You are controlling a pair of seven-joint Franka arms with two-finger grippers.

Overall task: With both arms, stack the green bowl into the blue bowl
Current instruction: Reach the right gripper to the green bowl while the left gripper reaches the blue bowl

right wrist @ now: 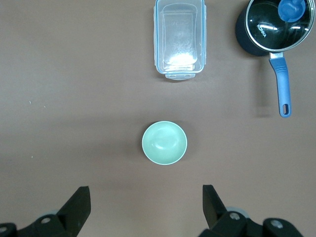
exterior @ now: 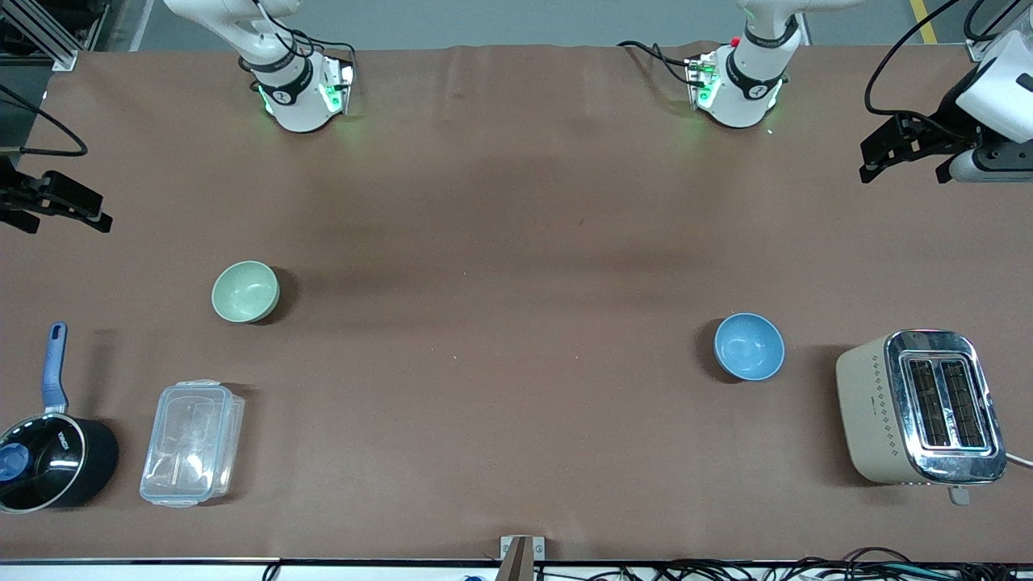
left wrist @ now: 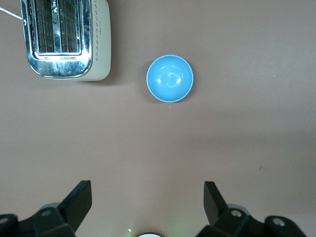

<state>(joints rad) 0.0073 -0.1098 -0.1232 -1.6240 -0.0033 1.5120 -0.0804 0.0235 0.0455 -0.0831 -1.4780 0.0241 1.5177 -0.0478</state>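
Front view cuts both grippers at its side edges: the left gripper (exterior: pixel 904 157) hangs over the table's left-arm end, the right gripper (exterior: pixel 56 206) over the right-arm end, each spread wide and empty. The small round pale sage-green bowl (exterior: pixel 245 291) sits toward the right-arm end, the small round sky-blue bowl (exterior: pixel 749 346) well apart toward the left-arm end, beside the cream and chrome toaster (exterior: pixel 920 407). A clear plastic lidded container (exterior: pixel 192 442) and black saucepan with blue handle (exterior: pixel 50 460), partly cropped, occupy the near right-arm corner.
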